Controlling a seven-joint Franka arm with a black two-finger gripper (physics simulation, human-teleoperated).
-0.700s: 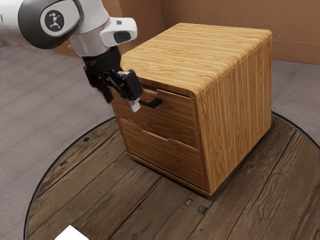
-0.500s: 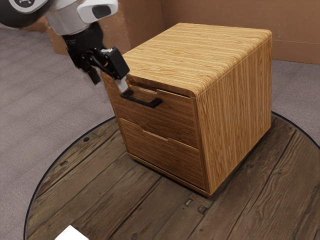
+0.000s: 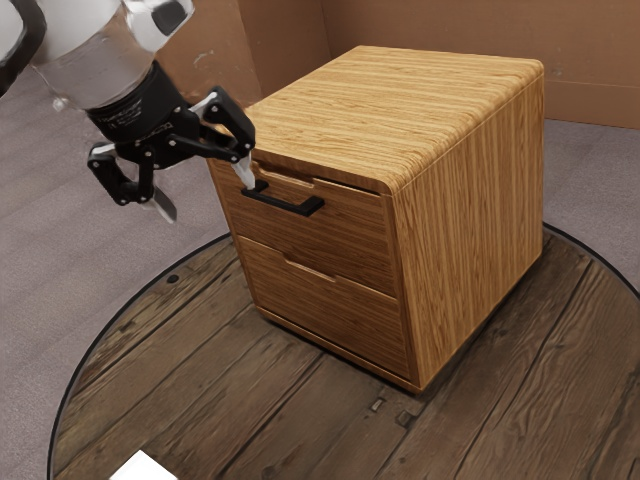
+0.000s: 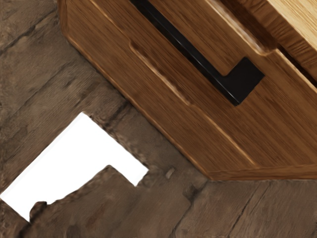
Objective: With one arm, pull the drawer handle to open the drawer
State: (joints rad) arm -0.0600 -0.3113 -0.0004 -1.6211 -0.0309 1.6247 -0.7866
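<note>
Black tool (image 3: 206, 195) has spread wide beside the handle (image 3: 283, 201).

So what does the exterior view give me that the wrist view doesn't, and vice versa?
Exterior view: the arm, the gripper open with one of its fingers by one end of the black handle, the cabinet's top and the grey carpet. Wrist view: most of the white patch on the plank floor, cut to a corner at the exterior view's lower edge. Both: the black handle, the lower drawer, the plank floor.
</note>
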